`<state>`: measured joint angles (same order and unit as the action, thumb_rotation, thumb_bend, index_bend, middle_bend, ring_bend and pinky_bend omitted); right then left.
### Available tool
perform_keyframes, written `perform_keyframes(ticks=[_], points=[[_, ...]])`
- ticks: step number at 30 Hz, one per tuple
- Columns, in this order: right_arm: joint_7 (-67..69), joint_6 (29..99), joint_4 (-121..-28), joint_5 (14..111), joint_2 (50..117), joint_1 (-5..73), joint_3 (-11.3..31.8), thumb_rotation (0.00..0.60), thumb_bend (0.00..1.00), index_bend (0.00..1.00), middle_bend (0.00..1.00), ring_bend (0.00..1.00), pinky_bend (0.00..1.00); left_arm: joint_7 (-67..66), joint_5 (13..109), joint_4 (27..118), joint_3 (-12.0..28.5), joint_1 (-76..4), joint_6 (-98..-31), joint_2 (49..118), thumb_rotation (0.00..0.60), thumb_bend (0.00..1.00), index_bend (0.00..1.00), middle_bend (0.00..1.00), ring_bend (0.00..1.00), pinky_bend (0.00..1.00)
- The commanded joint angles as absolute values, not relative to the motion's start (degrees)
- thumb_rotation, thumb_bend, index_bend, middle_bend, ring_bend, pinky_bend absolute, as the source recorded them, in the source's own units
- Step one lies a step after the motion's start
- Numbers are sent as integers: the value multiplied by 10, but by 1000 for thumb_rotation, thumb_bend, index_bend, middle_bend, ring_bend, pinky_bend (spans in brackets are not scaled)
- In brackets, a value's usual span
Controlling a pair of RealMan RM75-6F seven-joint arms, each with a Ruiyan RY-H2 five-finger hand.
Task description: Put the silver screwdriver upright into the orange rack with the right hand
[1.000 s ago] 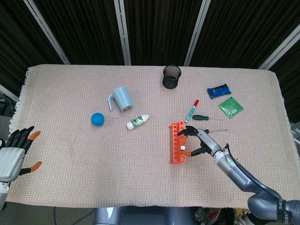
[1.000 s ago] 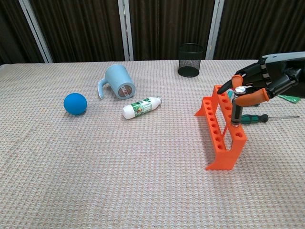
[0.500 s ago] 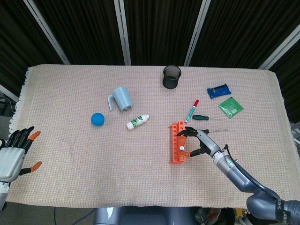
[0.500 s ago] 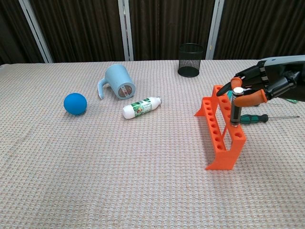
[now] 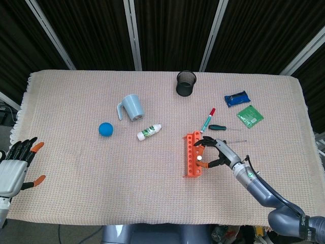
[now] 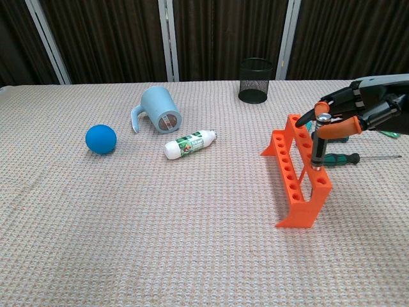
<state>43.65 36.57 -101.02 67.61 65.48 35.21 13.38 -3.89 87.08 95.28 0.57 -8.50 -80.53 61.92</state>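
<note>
The orange rack [image 5: 192, 154] [image 6: 295, 174] stands on the cloth right of centre. The silver screwdriver [image 6: 317, 146] stands upright in a hole at the rack's near end, and its round silver cap [image 5: 200, 157] shows from above. My right hand [image 5: 219, 154] [image 6: 359, 109] is just right of the rack and pinches the screwdriver's top between its orange fingertips [image 6: 339, 125]. My left hand [image 5: 13, 168] hangs off the table's near left corner, fingers spread, holding nothing.
A green-handled screwdriver [image 5: 219, 127] [image 6: 339, 158] and a red-capped marker [image 5: 207, 120] lie just behind the rack. Farther back stand a black mesh cup [image 5: 186, 83] and blue and green packets [image 5: 236, 98]. A blue mug [image 5: 132, 107], white bottle [image 5: 149, 132] and blue ball [image 5: 105, 129] lie left.
The right hand and the screwdriver's top have shifted slightly, leaving the shaft leaning a little more in the rack hole. The left hand has not moved.
</note>
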Motion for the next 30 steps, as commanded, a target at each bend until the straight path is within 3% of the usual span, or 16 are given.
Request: perform_keyframes(ticks=[1, 14, 17, 25, 30], points=[[440, 364, -1008, 677, 655, 351, 134, 600, 285, 623, 260, 7, 0, -39, 871, 953, 6, -85, -805, 619, 600, 181, 118, 0, 0, 0], [466, 370, -1008, 702, 645, 332, 134, 600, 285, 614, 254, 0, 0, -39, 873, 954, 6, -86, -806, 620, 600, 181, 117, 0, 0, 0], [475, 373, -1009, 713, 642, 328, 133, 600, 277, 569, 239, 0, 0, -39, 873, 954, 6, -86, -806, 620, 600, 181, 118, 0, 0, 0], [508, 373, -1010, 759, 634, 324, 129, 600, 34, 361, 170, 0, 0, -40, 874, 956, 6, -85, -809, 619, 600, 181, 118, 0, 0, 0], [527, 377, -1008, 781, 630, 324, 127, 600, 15, 330, 156, 0, 0, -40, 875, 957, 6, -86, -809, 619, 600, 181, 118, 0, 0, 0]])
